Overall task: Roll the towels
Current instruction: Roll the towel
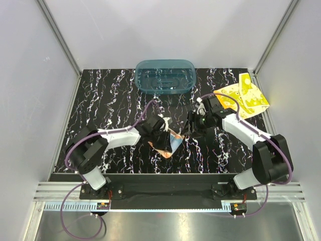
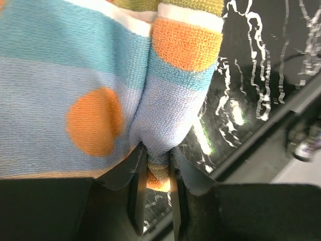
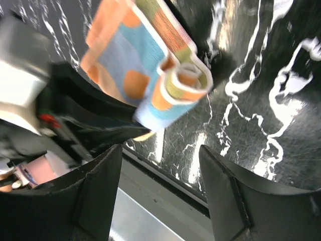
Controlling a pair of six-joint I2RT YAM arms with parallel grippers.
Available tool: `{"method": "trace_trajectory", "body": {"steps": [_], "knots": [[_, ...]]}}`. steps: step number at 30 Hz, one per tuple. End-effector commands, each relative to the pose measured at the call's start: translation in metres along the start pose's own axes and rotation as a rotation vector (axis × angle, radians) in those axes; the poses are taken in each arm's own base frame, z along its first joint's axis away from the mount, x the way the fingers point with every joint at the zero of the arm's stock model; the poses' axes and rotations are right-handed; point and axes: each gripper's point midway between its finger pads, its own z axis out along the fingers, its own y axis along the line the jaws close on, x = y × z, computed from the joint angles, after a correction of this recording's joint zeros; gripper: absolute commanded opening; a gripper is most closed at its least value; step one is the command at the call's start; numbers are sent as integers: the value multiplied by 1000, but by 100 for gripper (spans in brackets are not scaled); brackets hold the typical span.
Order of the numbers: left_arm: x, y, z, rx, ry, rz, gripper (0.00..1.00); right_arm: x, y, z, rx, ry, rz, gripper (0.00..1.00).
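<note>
We see a black table (image 1: 115,95) veined with white, marble-like streaks, glossy enough to catch glints of light. At its far edge, near the middle, sits a teal see-through tub (image 1: 165,76), oval and open side up, standing flat on the surface. Plain white walls (image 1: 165,30) close in the table at the back and both sides, with slanting silver posts (image 1: 59,35) at the far corners. A ribbed silver rail (image 1: 165,193) runs along the near edge.
</note>
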Motion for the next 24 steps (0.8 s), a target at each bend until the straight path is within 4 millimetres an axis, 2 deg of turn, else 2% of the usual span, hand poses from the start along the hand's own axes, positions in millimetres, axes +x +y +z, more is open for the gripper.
{"method": "trace_trajectory", "body": {"steps": [1,2,5,6,7,8,11,18,24], "knots": [[6,-14,-10,101,80,-106,4,10,6,6,-71,14,18,70],[3,-12,-12,120,84,-141,4,19,2,10,-73,31,33,69],[5,-8,-13,202,110,-269,5,26,5,18,-140,39,49,69],[0,-10,-13,236,94,-306,5,29,6,20,-149,42,52,69],[8,-4,-13,240,112,-344,5,29,6,21,-156,42,60,70],[4,-2,-13,251,103,-367,5,35,5,25,-164,58,70,70],[8,9,-12,236,109,-412,5,37,7,34,-194,65,74,71],[10,13,-12,304,105,-487,5,39,14,64,-220,101,62,71],[10,16,-14,330,101,-503,5,39,6,85,-212,124,75,66]]}}
